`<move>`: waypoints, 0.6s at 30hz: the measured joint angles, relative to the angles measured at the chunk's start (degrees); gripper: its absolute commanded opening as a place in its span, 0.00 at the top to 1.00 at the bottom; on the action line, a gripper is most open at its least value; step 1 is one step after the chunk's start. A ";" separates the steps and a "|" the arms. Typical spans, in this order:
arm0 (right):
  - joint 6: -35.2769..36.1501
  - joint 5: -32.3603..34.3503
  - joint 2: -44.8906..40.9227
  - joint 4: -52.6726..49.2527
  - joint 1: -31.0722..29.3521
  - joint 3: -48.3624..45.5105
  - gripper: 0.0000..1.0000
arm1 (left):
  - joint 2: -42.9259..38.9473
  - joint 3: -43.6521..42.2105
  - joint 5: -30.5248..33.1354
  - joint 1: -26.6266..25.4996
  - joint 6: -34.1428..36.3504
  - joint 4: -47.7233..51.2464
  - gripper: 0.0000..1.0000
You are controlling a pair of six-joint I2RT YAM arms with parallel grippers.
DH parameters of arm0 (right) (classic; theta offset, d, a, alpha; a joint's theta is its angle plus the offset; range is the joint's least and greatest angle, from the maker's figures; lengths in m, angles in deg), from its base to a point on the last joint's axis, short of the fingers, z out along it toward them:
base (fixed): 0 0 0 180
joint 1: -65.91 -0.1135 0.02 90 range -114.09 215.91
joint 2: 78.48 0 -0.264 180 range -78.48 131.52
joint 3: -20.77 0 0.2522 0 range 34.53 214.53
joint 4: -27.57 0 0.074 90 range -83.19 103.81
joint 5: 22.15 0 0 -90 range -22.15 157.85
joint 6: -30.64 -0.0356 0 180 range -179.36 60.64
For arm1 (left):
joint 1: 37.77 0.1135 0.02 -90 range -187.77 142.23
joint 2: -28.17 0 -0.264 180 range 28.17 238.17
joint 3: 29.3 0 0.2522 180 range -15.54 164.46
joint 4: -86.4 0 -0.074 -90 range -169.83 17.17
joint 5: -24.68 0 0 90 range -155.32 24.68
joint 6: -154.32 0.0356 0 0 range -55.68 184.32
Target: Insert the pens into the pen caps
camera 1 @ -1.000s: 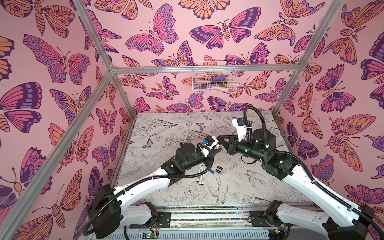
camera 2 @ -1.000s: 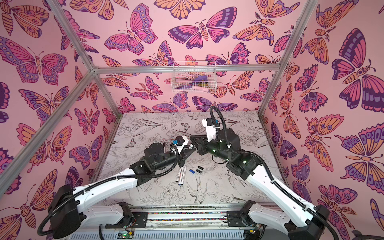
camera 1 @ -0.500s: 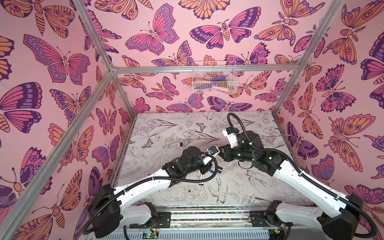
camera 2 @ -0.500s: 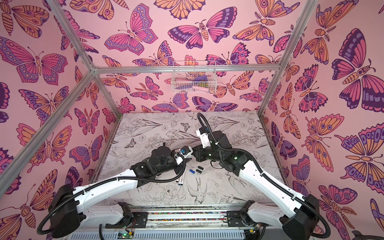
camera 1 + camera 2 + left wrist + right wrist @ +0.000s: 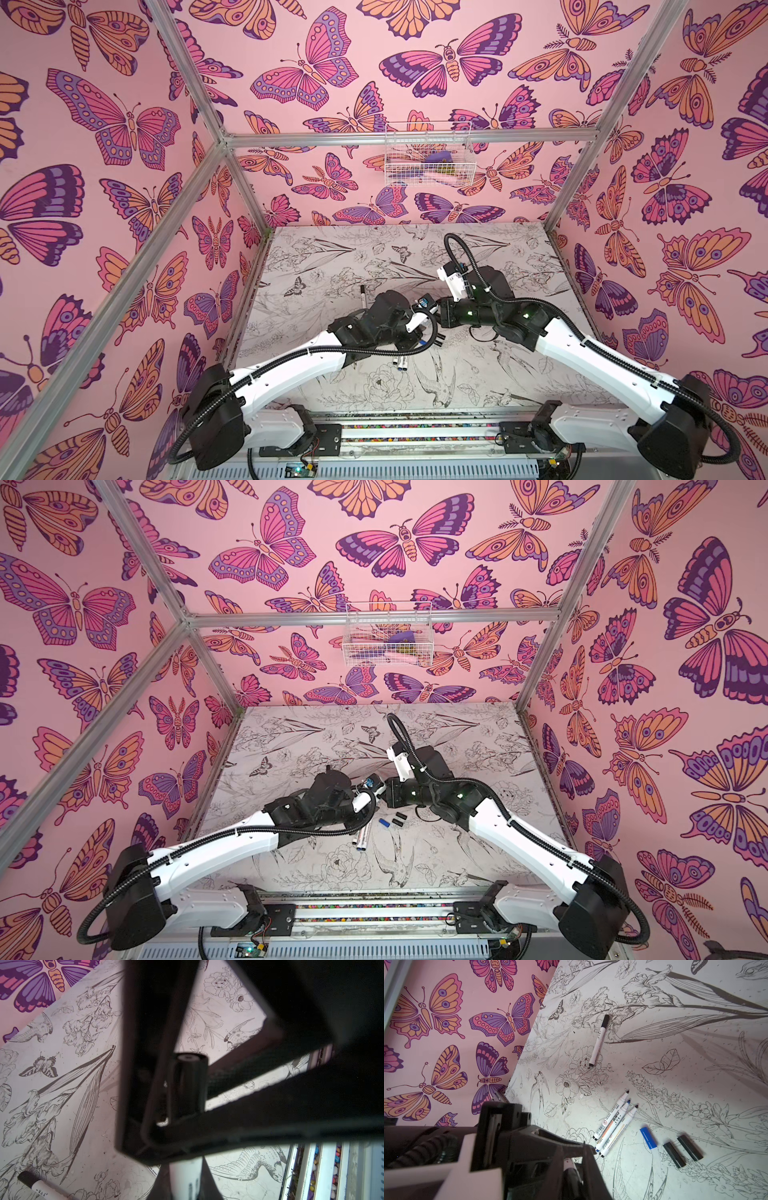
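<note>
Right arm [image 5: 582, 349] swung in, dropped. Left end effector [image 5: 184, 1169] pinched pen [image 5: 567, 1162]; right end effector [image 5: 571, 1157] pinched black cap [image 5: 187, 1084], cap over tip between them. Likely seating. Three uncapped pens [image 5: 614, 1124] below.

Right arm [image 5: 490, 309] further left than a second ago, both sets of jaws apparently lower

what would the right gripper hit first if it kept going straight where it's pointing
Probably the pen in the left gripper: in both top views the right gripper points straight at it, close up. Depth is unclear, so the left fingers might come first.
</note>
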 measured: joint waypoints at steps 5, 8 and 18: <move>-1.84 -1.42 -0.04 1.01 0.00 -0.35 1.00 | 0.42 3.06 -0.15 0.00 0.04 5.75 1.00; -3.76 -1.90 -0.02 1.46 0.48 -0.96 1.00 | 2.01 5.55 -0.42 0.00 -0.02 9.11 1.00; -7.63 -2.12 1.07 1.68 3.04 -2.16 1.00 | 7.72 9.22 -0.63 0.00 -2.93 10.49 1.00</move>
